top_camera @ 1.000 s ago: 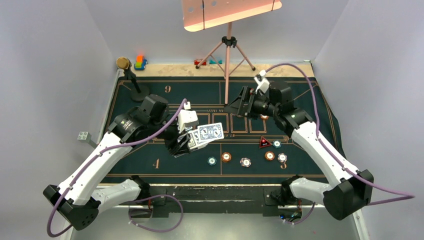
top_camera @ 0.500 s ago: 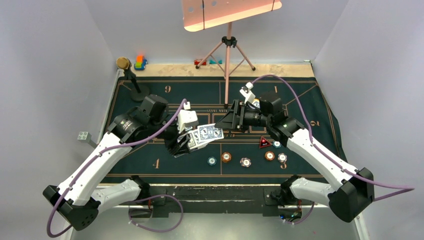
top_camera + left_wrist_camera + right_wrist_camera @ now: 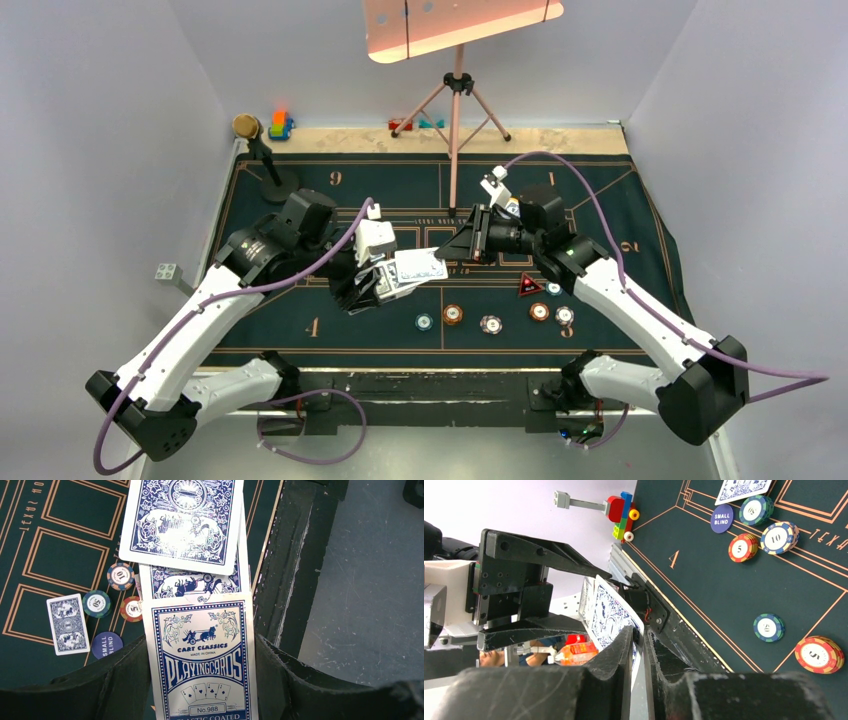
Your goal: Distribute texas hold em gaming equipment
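My left gripper is shut on a blue-and-white playing card box held above the felt, with blue-backed cards fanned out of its top. The top card sticks out farthest. My right gripper has come in from the right, and its jaws are pinched shut on that card's edge. Another card lies on the felt next to a "small blind" disc and chips. More chips and a red-black triangular marker lie near the front.
A tripod stands on the far middle of the dark green felt mat, carrying a pink board. A gold-topped black stand and toy blocks are at the far left. The mat's near edge runs along a black rail.
My right gripper moved a short way to the fanned cards and closed on the top card. The left arm held still with the box.
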`<action>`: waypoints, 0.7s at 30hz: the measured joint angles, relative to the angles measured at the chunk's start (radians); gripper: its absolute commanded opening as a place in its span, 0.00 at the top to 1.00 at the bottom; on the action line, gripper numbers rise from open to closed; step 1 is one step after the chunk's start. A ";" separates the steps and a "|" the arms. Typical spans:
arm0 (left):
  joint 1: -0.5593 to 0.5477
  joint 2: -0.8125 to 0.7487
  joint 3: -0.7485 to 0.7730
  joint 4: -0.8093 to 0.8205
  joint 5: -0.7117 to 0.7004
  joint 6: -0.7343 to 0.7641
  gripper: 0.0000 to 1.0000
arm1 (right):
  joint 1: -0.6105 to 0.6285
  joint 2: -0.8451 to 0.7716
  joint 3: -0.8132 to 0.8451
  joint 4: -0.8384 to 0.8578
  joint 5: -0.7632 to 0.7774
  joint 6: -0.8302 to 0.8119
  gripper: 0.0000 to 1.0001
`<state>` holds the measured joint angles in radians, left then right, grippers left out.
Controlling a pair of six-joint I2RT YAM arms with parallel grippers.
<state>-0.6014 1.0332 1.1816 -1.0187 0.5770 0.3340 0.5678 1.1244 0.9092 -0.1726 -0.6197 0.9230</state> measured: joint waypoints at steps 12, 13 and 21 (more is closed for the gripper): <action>0.000 0.000 0.000 -0.001 -0.001 0.000 1.00 | 0.000 -0.032 0.019 -0.017 -0.001 0.002 1.00; 0.000 0.000 0.000 -0.001 -0.001 0.000 1.00 | 0.000 -0.034 0.022 -0.018 -0.001 0.002 1.00; 0.000 -0.005 -0.002 0.000 -0.001 0.000 1.00 | 0.000 -0.063 0.052 -0.018 -0.005 0.027 1.00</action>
<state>-0.6014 1.0279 1.1801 -1.0191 0.5762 0.3340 0.5674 1.0615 0.9611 -0.1905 -0.6243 0.9501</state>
